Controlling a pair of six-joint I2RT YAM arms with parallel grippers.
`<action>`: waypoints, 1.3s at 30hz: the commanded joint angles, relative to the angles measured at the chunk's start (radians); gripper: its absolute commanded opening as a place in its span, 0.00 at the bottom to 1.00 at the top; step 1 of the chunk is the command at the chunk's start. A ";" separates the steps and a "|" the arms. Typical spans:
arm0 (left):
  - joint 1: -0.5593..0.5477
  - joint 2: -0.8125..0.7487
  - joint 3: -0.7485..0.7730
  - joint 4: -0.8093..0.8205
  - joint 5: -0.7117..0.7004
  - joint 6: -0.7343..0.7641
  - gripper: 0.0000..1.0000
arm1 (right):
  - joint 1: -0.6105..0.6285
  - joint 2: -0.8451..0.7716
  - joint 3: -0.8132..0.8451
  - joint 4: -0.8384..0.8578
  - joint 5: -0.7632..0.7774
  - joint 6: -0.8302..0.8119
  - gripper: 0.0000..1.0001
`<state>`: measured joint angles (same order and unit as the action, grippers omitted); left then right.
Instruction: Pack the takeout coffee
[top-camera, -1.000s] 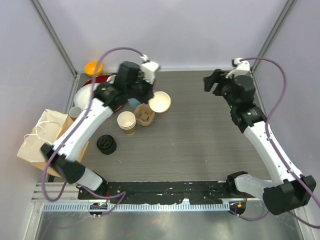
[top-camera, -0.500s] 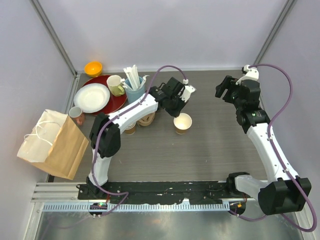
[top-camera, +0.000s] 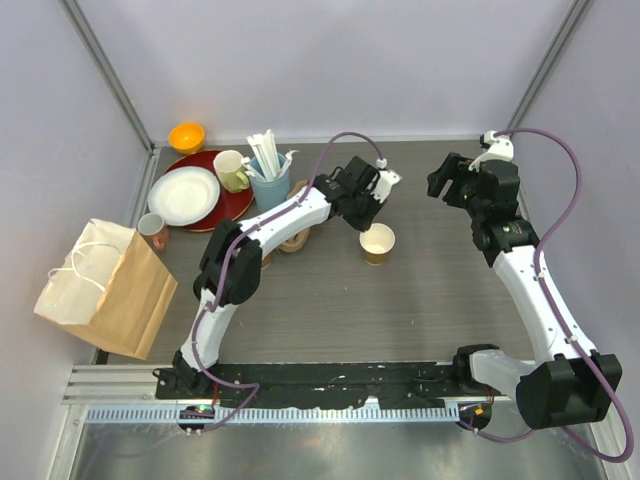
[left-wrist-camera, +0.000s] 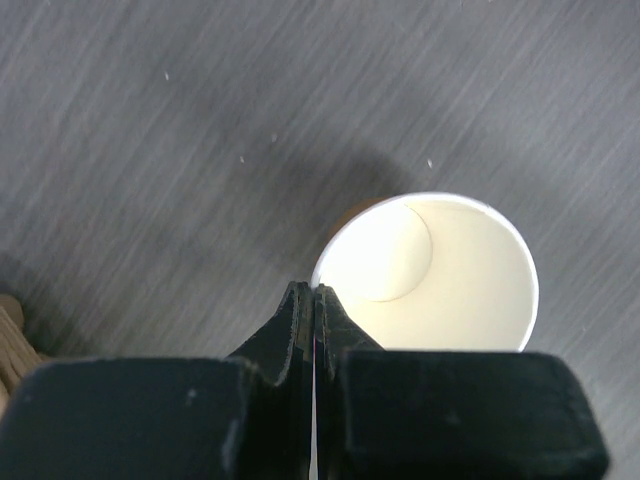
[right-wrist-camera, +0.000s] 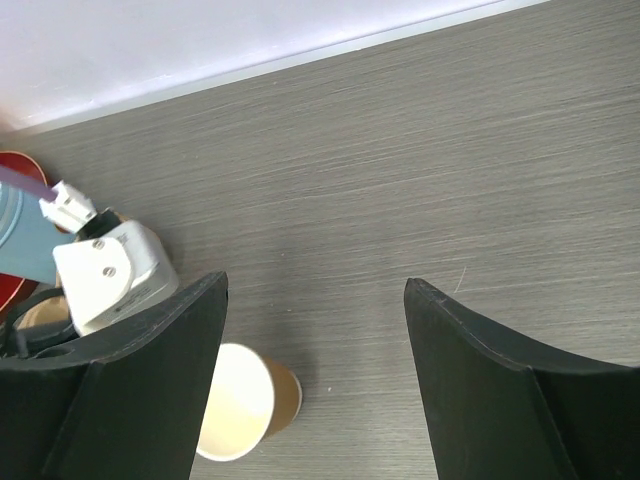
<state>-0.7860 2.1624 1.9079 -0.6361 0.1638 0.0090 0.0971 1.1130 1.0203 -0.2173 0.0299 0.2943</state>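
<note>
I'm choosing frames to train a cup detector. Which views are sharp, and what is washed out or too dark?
Top external view: even light, sharp, lidless brown paper cup. Left wrist view: cup's cream inside nearly washed out; left claw pinching its rim a featureless black mass. Right wrist view: grey table grain crisp, open right claw dark.

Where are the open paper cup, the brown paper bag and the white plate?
paper cup (top-camera: 377, 241): top view, on its pale inside.
paper bag (top-camera: 108, 290): top view, on its brown side.
white plate (top-camera: 185, 193): top view, on its middle.
</note>
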 joint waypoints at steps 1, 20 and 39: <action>0.005 0.066 0.132 -0.019 -0.006 0.031 0.00 | 0.001 -0.018 0.001 0.036 -0.007 -0.011 0.77; 0.042 -0.134 0.276 -0.247 0.000 0.037 0.78 | 0.000 -0.013 0.009 0.033 -0.088 -0.011 0.77; 0.521 -0.612 -0.432 -0.247 -0.129 0.141 0.47 | 0.053 0.030 0.012 0.038 -0.142 -0.023 0.73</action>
<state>-0.2699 1.5436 1.5223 -0.8776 0.0189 0.1200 0.1444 1.1652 1.0172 -0.2108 -0.1169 0.2897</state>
